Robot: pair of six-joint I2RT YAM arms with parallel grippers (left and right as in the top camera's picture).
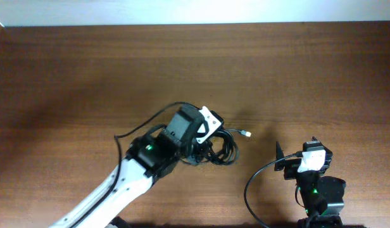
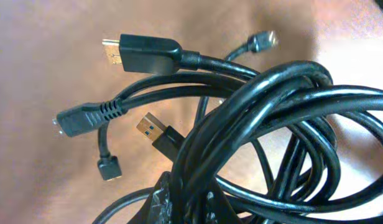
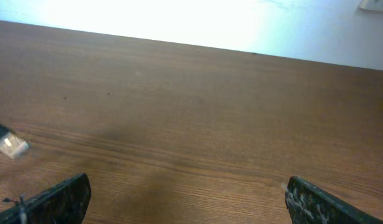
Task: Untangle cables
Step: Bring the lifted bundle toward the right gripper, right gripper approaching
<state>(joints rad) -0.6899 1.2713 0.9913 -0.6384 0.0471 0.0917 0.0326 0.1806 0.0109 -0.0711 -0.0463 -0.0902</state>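
The cables (image 1: 224,149) hang as one tangled black bundle from my left gripper, above the table's middle. My left gripper (image 1: 206,147) sits over the bundle's left side. In the left wrist view its fingers (image 2: 159,200) press on several thick strands of the cables (image 2: 285,106), so the left gripper (image 2: 185,203) is shut on them. Loose ends stick out to the left: a gold-tipped plug (image 2: 142,51), a blue-tongued USB plug (image 2: 155,130) and a small plug (image 2: 261,41). My right gripper (image 1: 296,147) stands open to the right of the bundle, and the right gripper (image 3: 188,205) has only bare wood between its fingers.
The wooden table (image 1: 296,69) stretches behind and to both sides. A silver plug end (image 1: 246,133) points right from the bundle and shows as a plug end (image 3: 10,144) at the left of the right wrist view. The right arm's own thick wire (image 1: 252,190) loops at the front.
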